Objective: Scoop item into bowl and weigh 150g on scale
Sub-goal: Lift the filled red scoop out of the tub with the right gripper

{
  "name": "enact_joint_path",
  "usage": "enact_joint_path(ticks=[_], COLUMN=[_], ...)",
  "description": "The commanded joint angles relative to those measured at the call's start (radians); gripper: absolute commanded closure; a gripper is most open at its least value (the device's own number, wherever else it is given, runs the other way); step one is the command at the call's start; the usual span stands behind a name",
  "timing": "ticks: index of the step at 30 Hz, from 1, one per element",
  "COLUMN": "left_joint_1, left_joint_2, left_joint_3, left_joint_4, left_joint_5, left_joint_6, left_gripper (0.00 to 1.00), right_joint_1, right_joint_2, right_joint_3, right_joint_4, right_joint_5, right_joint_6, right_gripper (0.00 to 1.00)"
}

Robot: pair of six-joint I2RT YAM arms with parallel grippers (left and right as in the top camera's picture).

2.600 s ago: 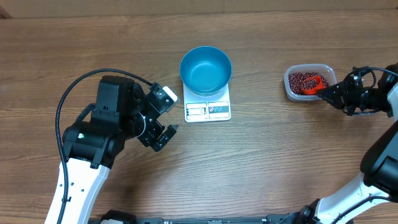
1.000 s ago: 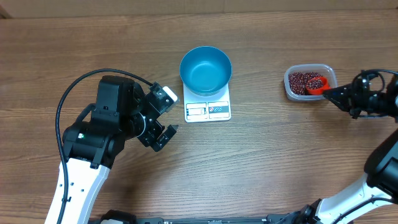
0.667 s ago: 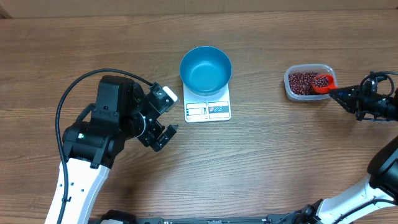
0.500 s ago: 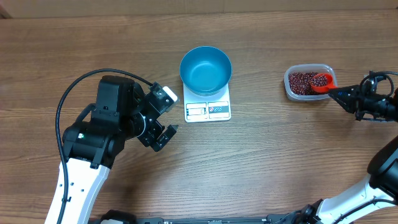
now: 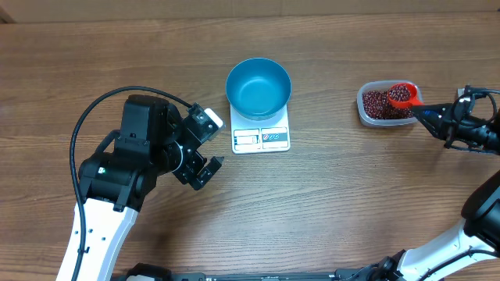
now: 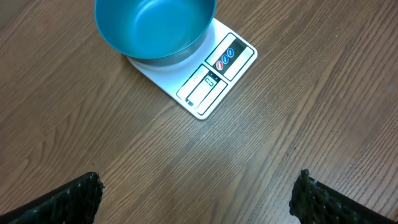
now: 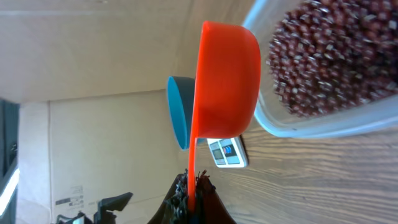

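My left tool (image 5: 209, 144) stands wide and empty at 8 o'clock of the scale (image 5: 262, 139), well apart from it. The bowl (image 5: 258, 87) sits on the scale's 12 o'clock end with its blue bottom bare. No beans are in it, so nothing is weighed yet. At 3 o'clock of the bowl, the tub (image 5: 367, 113) holds the beans (image 5: 377, 104). A red scoop (image 5: 401, 94), filled, hangs over the tub's 2 o'clock corner, with my right tool (image 5: 428, 115) clamped on its handle. What is left, I judge: carry it toward 9 o'clock, tip it, and repeat until the target weight shows.
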Motion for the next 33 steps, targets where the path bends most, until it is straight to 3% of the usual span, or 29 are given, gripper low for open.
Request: enact_joint_path(ticks=[1,12,33], left_joint_1=[0.005,0.005,0.005], left_joint_2=[0.003,0.003,0.003], left_joint_3=[0.024,0.024,0.024], left_joint_4=[0.003,0.003,0.003], left_joint_5=[-0.003,-0.003,-0.003], left_joint_6=[-0.011,-0.011,-0.011], left_gripper=[0.00,0.00,0.00], right_joint_1=[-0.001,0.074,0.479], right_joint_2=[0.000,0.000,0.000], right_joint_3=[-0.004,-0.004,-0.002], right_joint_4=[-0.006,-0.008,0.074], right_joint_5=[-0.077,-0.111,-0.174], right_joint_6=[-0.046,-0.068,-0.031], right_gripper=[0.96,0.96,0.96])
